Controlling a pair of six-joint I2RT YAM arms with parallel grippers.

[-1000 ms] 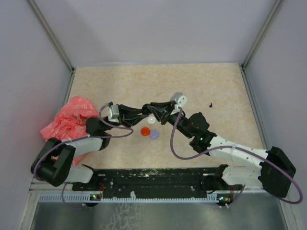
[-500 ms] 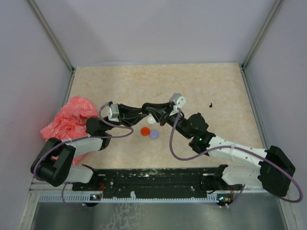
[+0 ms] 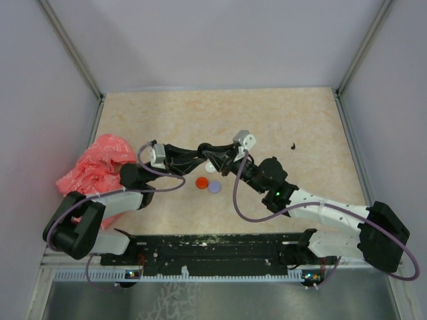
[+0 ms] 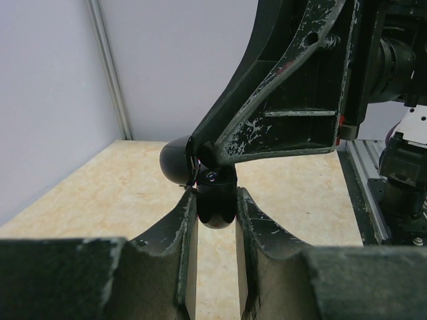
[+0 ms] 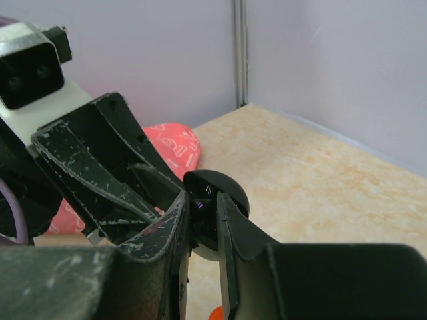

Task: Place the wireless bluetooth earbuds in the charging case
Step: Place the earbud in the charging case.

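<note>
Leftward by a little is how my right wrist has crept over the last second, bringing my right gripper (image 5: 202,212) tighter against my left gripper (image 4: 215,197) at the middle of the overhead view; my left arm has not budged. Both pairs of fingers are pinched hard on the same small black charging case (image 5: 222,188), which seems to be lifted off the table (image 3: 300,113) between them. I take the small shift as pressing something home into the case, though I cannot make out an earbud for certain: only a tiny glinting bit at the case's mouth, too small to name. Just below the grippers in the overhead view lie a white disc (image 3: 211,168), a red disc (image 3: 201,181) and a lilac disc (image 3: 214,187). A black speck (image 3: 292,145) sits well apart toward the right, possibly an earbud yet to fetch.
</note>
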